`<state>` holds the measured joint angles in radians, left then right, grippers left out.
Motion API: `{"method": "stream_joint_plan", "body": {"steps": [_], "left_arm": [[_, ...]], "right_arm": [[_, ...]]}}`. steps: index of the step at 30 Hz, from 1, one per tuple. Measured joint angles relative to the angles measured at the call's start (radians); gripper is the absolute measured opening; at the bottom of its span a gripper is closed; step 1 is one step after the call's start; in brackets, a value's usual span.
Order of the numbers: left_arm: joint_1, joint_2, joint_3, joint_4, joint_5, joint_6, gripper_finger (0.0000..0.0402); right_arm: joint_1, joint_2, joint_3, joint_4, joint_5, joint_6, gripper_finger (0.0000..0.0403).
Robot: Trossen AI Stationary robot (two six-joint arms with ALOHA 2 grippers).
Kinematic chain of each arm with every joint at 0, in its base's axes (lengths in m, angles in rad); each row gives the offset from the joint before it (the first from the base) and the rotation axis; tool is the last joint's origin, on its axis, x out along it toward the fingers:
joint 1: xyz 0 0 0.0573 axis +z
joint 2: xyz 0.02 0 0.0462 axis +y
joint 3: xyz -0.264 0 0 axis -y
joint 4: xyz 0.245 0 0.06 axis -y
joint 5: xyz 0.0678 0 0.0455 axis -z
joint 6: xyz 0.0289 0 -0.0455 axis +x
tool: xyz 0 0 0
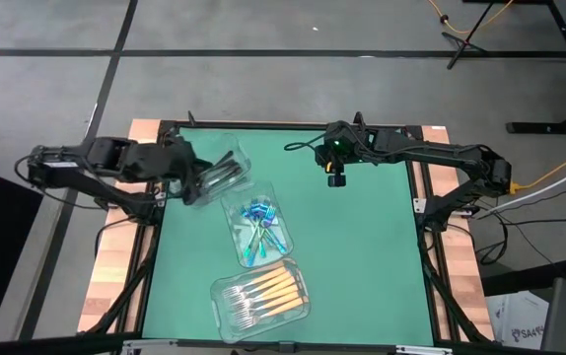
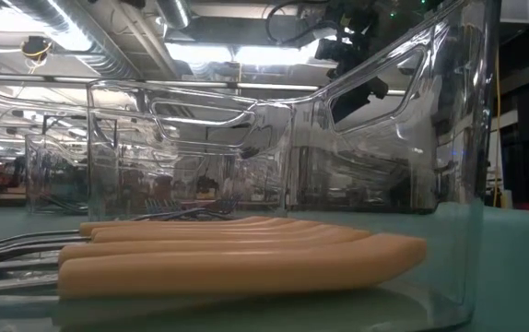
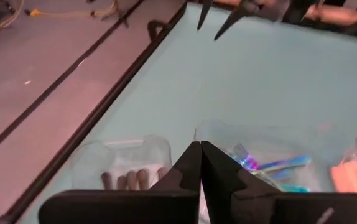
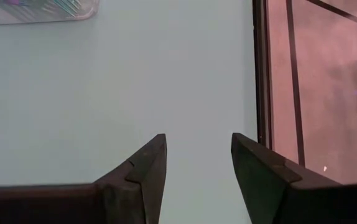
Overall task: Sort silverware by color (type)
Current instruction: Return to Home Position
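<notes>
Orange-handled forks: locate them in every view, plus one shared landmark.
High view: orange-handled forks in the clear container nearest the bottom edge.
Low view: foreground, handles across the lower half.
Left wrist view: right edge, cut off.
Right wrist view: not in it.
Landmark: the iridescent forks, beside them in the high and left wrist views.

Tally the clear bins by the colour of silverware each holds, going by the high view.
Holding black silverware: 1, the top bin
Holding iridescent blue silverware: 1, the centre bin
Holding orange-handled forks: 1, the bottom bin
Total: 3 bins
</notes>
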<state>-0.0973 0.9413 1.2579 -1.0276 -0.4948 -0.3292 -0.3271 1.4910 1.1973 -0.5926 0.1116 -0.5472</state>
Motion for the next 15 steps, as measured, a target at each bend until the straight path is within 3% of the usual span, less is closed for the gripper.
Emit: {"method": "stream_joint_plan", "body": {"steps": [15], "left_arm": [[0.001, -0.476, -0.565, 0.476, 0.132, 0.088, 0.0001]], "right_arm": [[0.0, 0.0, 0.0, 0.0, 0.0, 0.0, 0.017]]}}
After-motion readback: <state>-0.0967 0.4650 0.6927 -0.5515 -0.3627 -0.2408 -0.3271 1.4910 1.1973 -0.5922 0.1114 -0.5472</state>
